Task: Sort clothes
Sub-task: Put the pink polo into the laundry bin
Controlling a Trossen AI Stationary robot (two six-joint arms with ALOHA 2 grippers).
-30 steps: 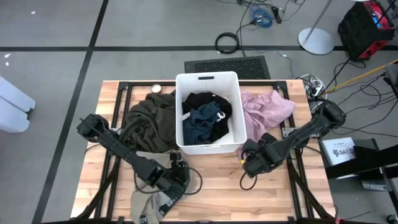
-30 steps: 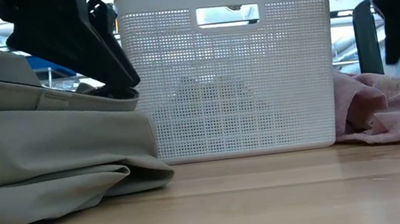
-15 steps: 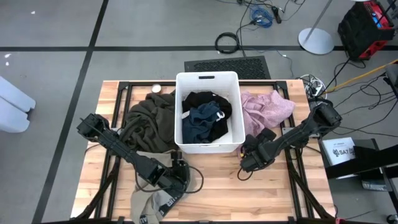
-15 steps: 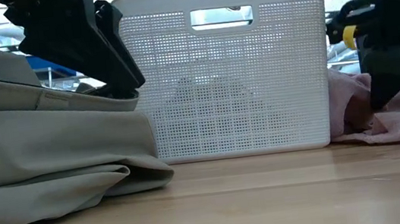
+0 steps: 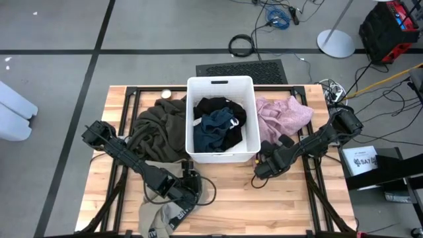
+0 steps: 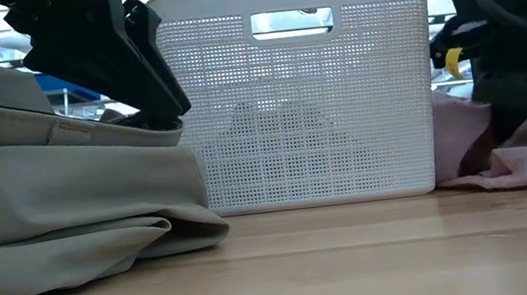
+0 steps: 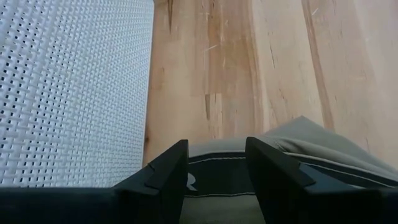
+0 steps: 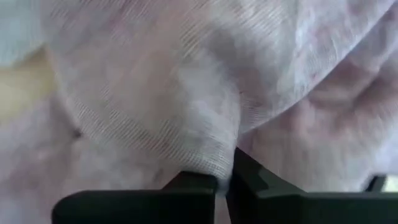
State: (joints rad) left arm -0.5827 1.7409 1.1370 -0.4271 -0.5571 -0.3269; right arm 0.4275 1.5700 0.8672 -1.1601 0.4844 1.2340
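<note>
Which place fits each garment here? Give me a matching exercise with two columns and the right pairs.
Things:
1. pale pink garment
2. dark olive garment
3. navy-teal garment
4. beige garment

Places:
A. inside the white bin
B. pinched in the shut right gripper
C. heaped on the table beside the bin, on the left arm's side
D. under the open left gripper

Pairs: 1-B, 2-C, 3-A, 4-D

Grey floor (image 5: 59, 39) with dark lines, black floor mat (image 5: 241, 70), loose cables (image 5: 277, 14)

Even, bright overhead light with soft shadows; the right wrist close-up is blurred.
</note>
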